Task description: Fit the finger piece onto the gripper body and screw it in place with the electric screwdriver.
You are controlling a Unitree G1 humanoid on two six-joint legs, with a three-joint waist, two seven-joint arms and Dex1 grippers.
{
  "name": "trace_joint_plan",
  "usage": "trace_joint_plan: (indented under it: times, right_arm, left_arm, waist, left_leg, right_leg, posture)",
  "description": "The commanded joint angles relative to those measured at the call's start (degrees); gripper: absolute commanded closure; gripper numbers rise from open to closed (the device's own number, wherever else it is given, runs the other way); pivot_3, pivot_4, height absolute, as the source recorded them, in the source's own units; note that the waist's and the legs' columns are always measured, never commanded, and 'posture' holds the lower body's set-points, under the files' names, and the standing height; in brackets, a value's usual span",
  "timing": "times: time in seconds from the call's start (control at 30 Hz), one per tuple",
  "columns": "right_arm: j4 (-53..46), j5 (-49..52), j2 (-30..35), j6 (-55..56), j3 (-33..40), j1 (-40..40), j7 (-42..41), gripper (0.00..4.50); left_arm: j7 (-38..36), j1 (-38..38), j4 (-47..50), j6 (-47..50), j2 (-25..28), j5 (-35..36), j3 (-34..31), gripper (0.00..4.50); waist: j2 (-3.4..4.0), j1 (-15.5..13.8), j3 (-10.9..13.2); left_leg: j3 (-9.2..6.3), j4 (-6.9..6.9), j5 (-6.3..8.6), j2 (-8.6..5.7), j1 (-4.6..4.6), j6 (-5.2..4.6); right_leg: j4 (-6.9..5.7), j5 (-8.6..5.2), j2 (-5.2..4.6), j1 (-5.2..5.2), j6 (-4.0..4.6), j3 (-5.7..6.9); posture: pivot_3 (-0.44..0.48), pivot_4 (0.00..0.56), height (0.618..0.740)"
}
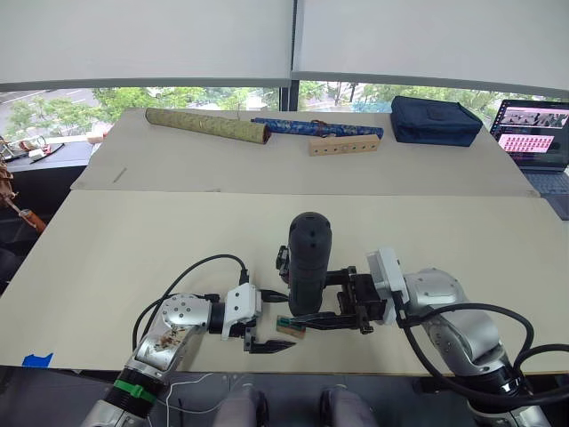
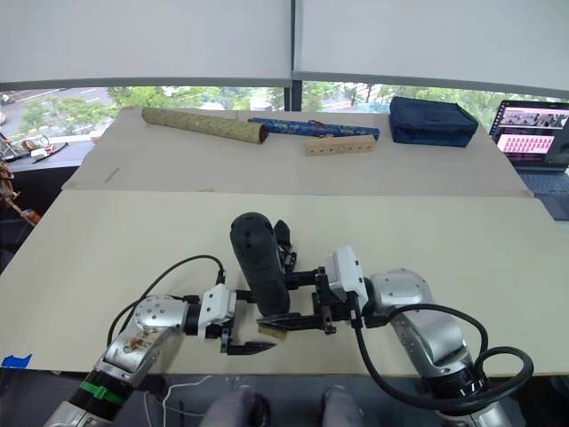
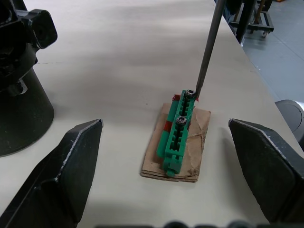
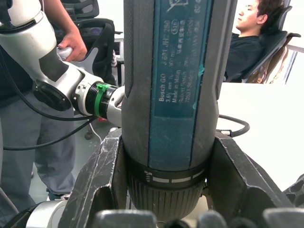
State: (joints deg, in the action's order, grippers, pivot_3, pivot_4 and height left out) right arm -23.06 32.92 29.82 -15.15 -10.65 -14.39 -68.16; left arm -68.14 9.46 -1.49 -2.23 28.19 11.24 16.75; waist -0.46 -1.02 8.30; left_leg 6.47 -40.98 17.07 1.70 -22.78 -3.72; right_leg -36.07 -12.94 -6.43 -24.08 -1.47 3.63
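Left eye view: at centre, the electric screwdriver (image 1: 308,260) standing nearly upright, clamped between the fingers of the right gripper (image 1: 331,296) reaching in from lower right. Just left of it, low in the frame, the left gripper (image 1: 267,322) spread wide, grasping nothing, flanking a small tan block with green top (image 1: 290,326). Behind the screwdriver, partly hidden, the gripper body (image 1: 284,261). Along the upper part, an olive roll (image 1: 207,124), a blue patterned roll (image 1: 316,128), a wooden block with holes (image 1: 343,145), a navy pouch (image 1: 436,120), and at the right edge a laptop (image 1: 539,132).

Left wrist view: two black fingers (image 3: 61,171) far apart at the lower corners; between them, at centre, the green strip (image 3: 178,130) with two screws on brown card, thin metal bit (image 3: 208,47) just beside the farther screw. Dark round base of the gripper body at the left edge.

Right wrist view: screwdriver barrel filling the centre, squeezed from both sides. A person seated at upper right.
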Motion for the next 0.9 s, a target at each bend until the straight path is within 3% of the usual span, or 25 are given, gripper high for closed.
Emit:
trace_joint_plan:
  times: [0.03, 0.9]
  right_arm:
    - [-2.43, 2.18, -0.11, -0.05, 0.57, -0.01, -0.24, 2.60]
    - [-2.37, 4.02, 0.00, 0.04, 2.91, -1.92, 0.82, 2.60]
  left_arm:
    - [0.01, -1.92, -2.30, 1.56, -0.17, -1.13, 2.34, 0.00]
    - [0.08, -2.08, -2.06, 1.76, -0.14, -1.15, 2.47, 0.00]
  waist:
    - [0.00, 0.00, 0.00]
    - [0.01, 0.01, 0.00]
  left_leg:
    - [0.00, 0.00, 0.00, 0.00, 0.00, 0.00]
    - [0.00, 0.01, 0.01, 0.00, 0.00, -0.01]
  right_leg:
    - [0.00, 0.00, 0.00, 0.00, 0.00, 0.00]
    - [0.01, 0.00, 0.00, -0.01, 0.00, 0.00]
  posture:
    - [0.000, 0.150, 0.740]
    - [0.000, 0.150, 0.740]
